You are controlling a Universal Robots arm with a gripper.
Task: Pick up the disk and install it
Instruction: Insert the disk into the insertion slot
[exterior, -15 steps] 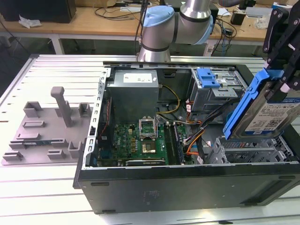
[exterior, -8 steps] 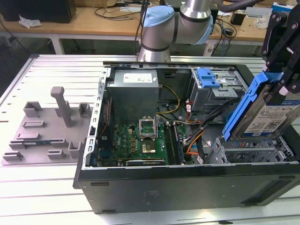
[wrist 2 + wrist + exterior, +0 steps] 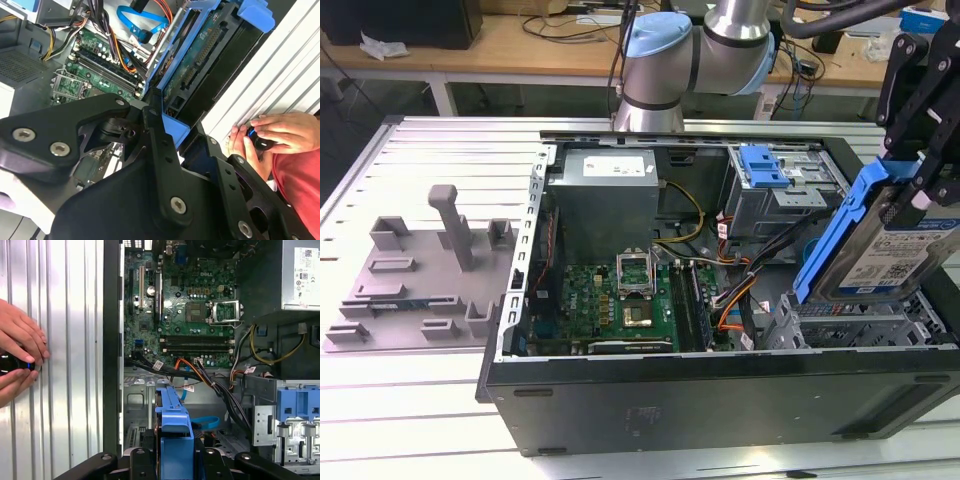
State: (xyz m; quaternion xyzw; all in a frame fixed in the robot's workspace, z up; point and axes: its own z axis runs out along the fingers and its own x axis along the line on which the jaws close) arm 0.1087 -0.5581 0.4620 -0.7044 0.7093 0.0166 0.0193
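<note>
In the exterior view my gripper point(image 3: 923, 190) is shut on the disk point(image 3: 885, 255), a silver drive with a white-and-blue label in a blue carrier rail. It hangs tilted, with its lower end at the metal drive cage point(image 3: 840, 322) in the near corner of the open computer case point(image 3: 720, 400), toward the exterior view's right. In both wrist views the blue carrier runs out from between my black fingers: the disk point(image 3: 200, 55) shows its circuit-board side in the second wrist view and the disk point(image 3: 175, 425) is edge-on in the first.
Inside the case lie the green motherboard point(image 3: 620, 300), a grey power supply point(image 3: 608, 190), loose cables point(image 3: 740, 290) and a bay with a blue latch piece point(image 3: 765, 165). A grey fixture point(image 3: 420, 270) sits on the ribbed table. A person's hands point(image 3: 270, 132) hold a small black device beside the case.
</note>
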